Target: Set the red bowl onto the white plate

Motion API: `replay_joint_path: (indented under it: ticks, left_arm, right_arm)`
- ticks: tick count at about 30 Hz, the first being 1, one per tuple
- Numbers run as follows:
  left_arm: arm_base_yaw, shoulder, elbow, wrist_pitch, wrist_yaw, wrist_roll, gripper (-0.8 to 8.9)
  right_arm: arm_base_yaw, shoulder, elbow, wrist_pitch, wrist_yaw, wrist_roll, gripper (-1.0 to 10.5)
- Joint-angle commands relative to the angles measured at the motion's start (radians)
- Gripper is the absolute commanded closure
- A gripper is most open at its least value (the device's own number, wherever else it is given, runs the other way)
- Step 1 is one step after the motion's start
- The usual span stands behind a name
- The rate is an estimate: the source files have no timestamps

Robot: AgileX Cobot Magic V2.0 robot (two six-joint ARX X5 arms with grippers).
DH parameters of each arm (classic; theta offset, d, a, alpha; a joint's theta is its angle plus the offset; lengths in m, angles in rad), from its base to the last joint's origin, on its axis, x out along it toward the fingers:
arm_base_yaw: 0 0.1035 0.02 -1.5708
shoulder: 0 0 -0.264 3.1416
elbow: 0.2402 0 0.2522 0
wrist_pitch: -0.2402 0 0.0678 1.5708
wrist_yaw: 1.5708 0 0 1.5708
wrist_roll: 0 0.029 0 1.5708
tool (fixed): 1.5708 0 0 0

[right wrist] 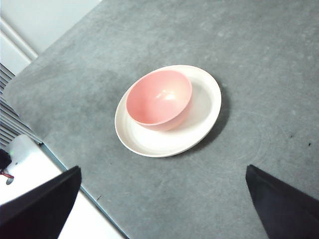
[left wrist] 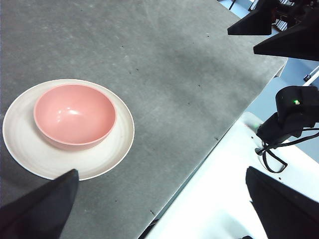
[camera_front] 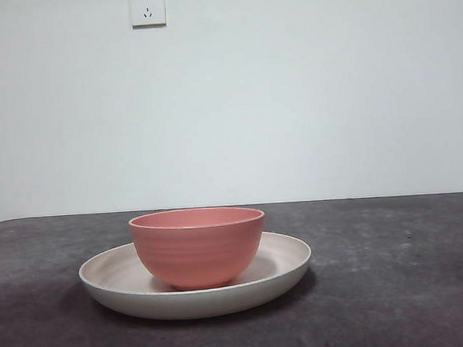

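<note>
Salmon-pink and upright, the red bowl (camera_front: 198, 247) is seen resting inside the white plate (camera_front: 111, 269), slightly off the plate's centre, on the grey desk (camera_front: 395, 273). Nothing is held by the left end effector (left wrist: 159, 209) or the right end effector (right wrist: 162, 209); both are spread wide and raised well apart from the dishes.

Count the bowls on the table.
1. The bowl sits upright inside the plate, off-centre on it, empty. No other bowl shows in any view.
</note>
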Motion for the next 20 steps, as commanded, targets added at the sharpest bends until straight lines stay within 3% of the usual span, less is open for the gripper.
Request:
replay_joint_path:
  ticks: [1, 6, 7, 9, 10, 11, 20]
  left_arm:
    - [-0.008, 0.003, 0.010, 0.011, 0.002, 0.010, 2.55]
    - [-0.008, 0.003, 0.010, 0.011, 0.002, 0.010, 3.01]
    - [-0.008, 0.003, 0.010, 0.011, 0.002, 0.010, 3.99]
    - [-0.008, 0.003, 0.010, 0.011, 0.002, 0.010, 7.11]
    - [-0.008, 0.003, 0.010, 0.012, 0.002, 0.012, 8.18]
    - [-0.008, 0.003, 0.010, 0.014, 0.002, 0.014, 7.84]
    - [-0.008, 0.003, 0.010, 0.013, 0.002, 0.015, 7.89]
  right_arm:
    - [0.005, -0.004, 0.006, 0.006, -0.002, 0.018, 4.0]
    - [0.005, -0.005, 0.006, 0.007, -0.002, 0.018, 4.3]
    - [0.005, -0.005, 0.006, 0.006, -0.003, 0.018, 5.4]
    - [0.005, -0.005, 0.006, 0.006, -0.005, 0.018, 8.5]
    - [0.005, -0.005, 0.006, 0.006, -0.005, 0.017, 9.7]
    - [0.005, -0.005, 0.006, 0.009, -0.004, 0.018, 9.2]
    - [0.005, -0.006, 0.006, 0.010, -0.001, 0.017, 9.2]
